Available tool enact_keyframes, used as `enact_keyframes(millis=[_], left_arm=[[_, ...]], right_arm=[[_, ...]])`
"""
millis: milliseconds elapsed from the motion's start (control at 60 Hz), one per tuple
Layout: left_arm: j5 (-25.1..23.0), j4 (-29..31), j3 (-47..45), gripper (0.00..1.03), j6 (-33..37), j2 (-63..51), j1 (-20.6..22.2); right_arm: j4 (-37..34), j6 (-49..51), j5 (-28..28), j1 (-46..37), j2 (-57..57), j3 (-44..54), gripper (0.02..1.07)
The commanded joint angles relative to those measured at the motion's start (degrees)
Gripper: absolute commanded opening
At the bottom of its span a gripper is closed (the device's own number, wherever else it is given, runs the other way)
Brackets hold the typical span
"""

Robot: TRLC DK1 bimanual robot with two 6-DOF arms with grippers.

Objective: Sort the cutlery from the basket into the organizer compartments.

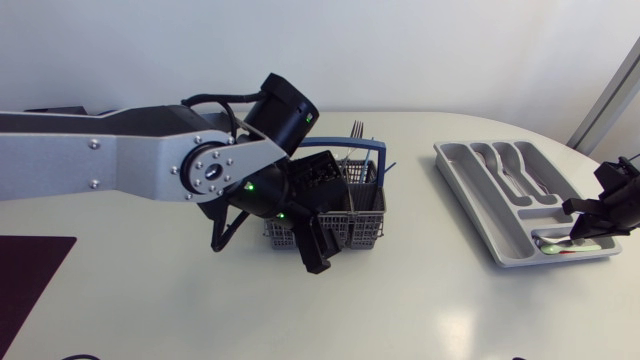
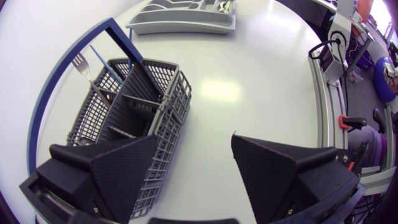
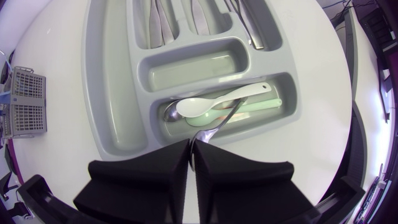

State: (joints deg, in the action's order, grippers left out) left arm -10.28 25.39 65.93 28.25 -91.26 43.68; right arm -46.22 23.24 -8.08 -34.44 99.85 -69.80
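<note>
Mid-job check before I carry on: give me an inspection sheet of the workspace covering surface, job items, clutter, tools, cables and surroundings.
Surface: white table, smooth, some glare.
Job's things: grey mesh basket with a blue handle, a fork upright in it; grey organizer with cutlery in its long slots, plus a white spoon and other pieces in the end slot.
Clutter: dark flat sheet at the table's left edge.
Tools: left tool open, one finger over the basket's rim; right tool shut on a metal utensil over the end slot.
Cables: black cable looped at the left arm's wrist.
Surroundings: white wall behind the table, room clutter beyond its right side.
</note>
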Motion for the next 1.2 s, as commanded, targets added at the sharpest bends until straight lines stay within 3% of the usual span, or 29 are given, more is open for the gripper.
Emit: enact_keyframes(millis=[0,150,300,417,600,950,1183], left_arm=[[-0.35,-0.07,-1.16,0.83,-0.92,1.18,0.18],[-0.35,0.19,-1.24,0.83,-0.92,1.70,0.09],[-0.35,0.45,-1.24,0.83,-0.92,1.79,0.00],[-0.35,0.45,-1.16,0.83,-0.92,1.79,0.09],[-0.26,1.60,-0.89,0.83,-0.92,3.37,-0.35],[-0.18,4.23,-3.97,0.83,-0.74,10.05,-5.80],[-0.18,3.79,-7.31,0.83,0.14,11.99,-11.95]], right_arm=[[1.22,-2.15,-0.27,1.30,2.54,-0.78,0.20],[2.71,-3.21,-0.27,2.71,3.51,0.19,0.20],[4.56,-3.65,-0.27,3.32,4.38,1.16,0.37],[3.94,-3.47,-0.45,3.85,2.98,1.77,0.56],[3.24,-2.85,-1.42,5.70,-5.90,3.79,0.56],[4.12,-0.66,-12.23,19.67,-18.73,9.16,0.56],[13.96,-2.85,-12.58,31.27,-22.69,13.29,0.56]])
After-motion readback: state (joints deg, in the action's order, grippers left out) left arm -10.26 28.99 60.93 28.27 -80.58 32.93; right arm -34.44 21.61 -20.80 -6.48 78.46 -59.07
